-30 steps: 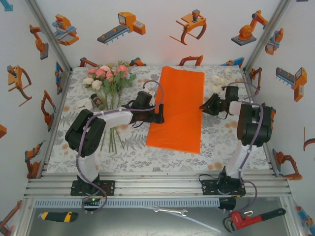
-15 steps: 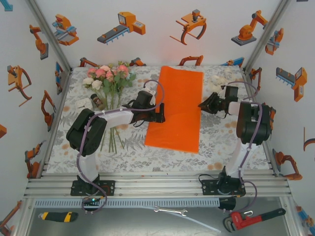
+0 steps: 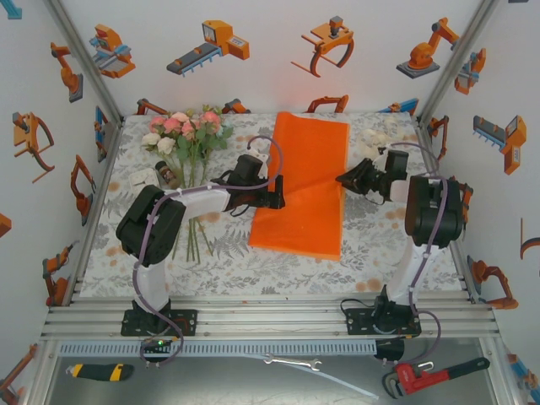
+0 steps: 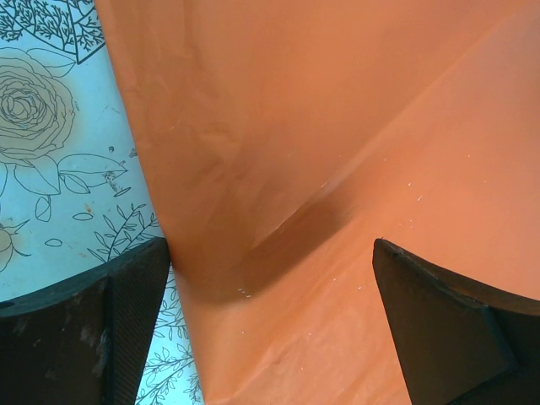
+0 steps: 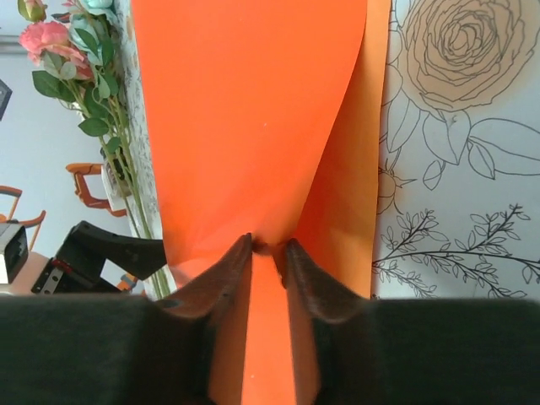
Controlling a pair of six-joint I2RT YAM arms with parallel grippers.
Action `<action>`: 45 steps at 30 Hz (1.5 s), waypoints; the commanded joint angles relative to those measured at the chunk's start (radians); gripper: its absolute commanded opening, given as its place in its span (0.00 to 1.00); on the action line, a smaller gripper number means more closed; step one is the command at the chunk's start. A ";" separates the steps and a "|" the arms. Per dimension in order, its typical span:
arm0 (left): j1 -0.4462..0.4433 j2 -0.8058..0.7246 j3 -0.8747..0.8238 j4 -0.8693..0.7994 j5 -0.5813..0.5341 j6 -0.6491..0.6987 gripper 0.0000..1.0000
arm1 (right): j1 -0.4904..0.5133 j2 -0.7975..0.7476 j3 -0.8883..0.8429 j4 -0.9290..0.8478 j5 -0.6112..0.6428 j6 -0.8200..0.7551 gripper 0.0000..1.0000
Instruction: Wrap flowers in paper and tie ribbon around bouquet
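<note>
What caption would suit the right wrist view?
Right gripper pinching the raised edge of the orange paper, flowers beyond.

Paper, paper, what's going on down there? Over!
Left tool open, astride left edge of paper. Right tool pinching right edge, edge raised. Flowers left of paper, not on it. Nothing blocking.

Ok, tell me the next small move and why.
Probably close the left gripper on the left edge of the paper. Its jaws stand wide open astride that edge, while the right gripper pinches the right edge, tenting the sheet.
</note>
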 commanded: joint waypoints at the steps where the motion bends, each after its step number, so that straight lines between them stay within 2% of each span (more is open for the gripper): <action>1: -0.007 0.011 0.005 -0.058 0.010 0.008 0.97 | 0.002 -0.016 -0.017 0.035 -0.003 0.017 0.12; 3: -0.006 -0.018 0.004 -0.066 0.007 0.017 0.97 | 0.001 -0.052 -0.021 0.019 0.020 0.021 0.00; 9: -0.016 -0.187 -0.038 -0.120 -0.093 0.098 0.97 | 0.002 -0.183 -0.044 -0.039 0.135 0.108 0.00; 11: -0.035 -0.251 -0.078 -0.109 -0.129 0.138 0.97 | 0.005 -0.218 -0.045 -0.075 0.161 0.163 0.00; 13: -0.072 -0.307 -0.125 -0.063 -0.119 0.183 0.97 | 0.014 -0.249 -0.038 -0.129 0.191 0.210 0.00; 18: -0.243 -0.327 -0.171 0.049 -0.064 0.331 0.97 | 0.055 -0.318 -0.033 -0.215 0.268 0.324 0.00; 20: -0.320 -0.296 -0.168 0.091 -0.087 0.397 0.97 | 0.066 -0.337 -0.006 -0.308 0.308 0.374 0.00; 24: -0.444 -0.199 -0.154 0.209 -0.214 0.513 0.97 | 0.075 -0.367 0.072 -0.507 0.363 0.402 0.00; 27: -0.464 -0.115 -0.047 0.184 -0.318 0.422 0.97 | 0.083 -0.409 0.084 -0.562 0.411 0.426 0.00; 30: -0.464 -0.053 0.080 0.135 -0.467 0.240 0.97 | 0.090 -0.445 0.065 -0.554 0.436 0.457 0.00; 33: -0.470 -0.003 0.160 0.162 -0.527 0.151 0.97 | 0.097 -0.449 0.072 -0.572 0.436 0.465 0.00; 42: -0.515 0.129 0.273 0.289 -0.555 0.123 0.97 | 0.104 -0.441 0.092 -0.611 0.448 0.474 0.00; 45: -0.527 0.176 0.293 0.314 -0.626 0.136 0.97 | 0.103 -0.441 0.096 -0.617 0.449 0.473 0.00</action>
